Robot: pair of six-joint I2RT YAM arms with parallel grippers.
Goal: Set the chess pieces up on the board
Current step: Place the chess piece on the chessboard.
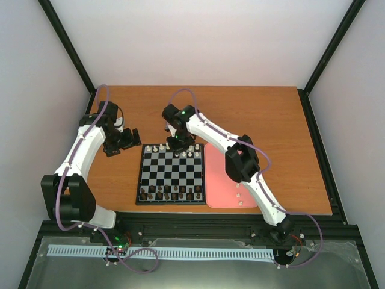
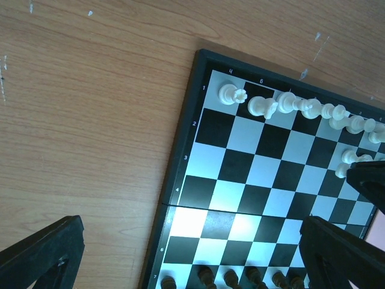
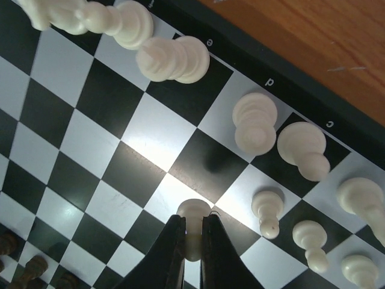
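Pawn (image 3: 195,211) pinched in right claw (image 3: 194,221), over board (image 3: 144,138); left claw (image 2: 194,223) spread wide apart

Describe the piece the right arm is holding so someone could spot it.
Find the chessboard, then its far end, where the cream pieces stand. It is the small round-topped piece pinched between the right gripper's black fingers; its neighbours stand free.

The table (image 1: 271,120) is warm orange-brown wood, its top finely scratched in places. Plain white walls (image 1: 198,42) close it in on three sides, with black posts (image 1: 67,45) slanting up at the back corners. Along the near edge runs a black metal rail (image 1: 198,220). Nearer still lies a grey sheet (image 1: 343,271) carrying a white slotted strip (image 1: 180,253). The light is soft and even.
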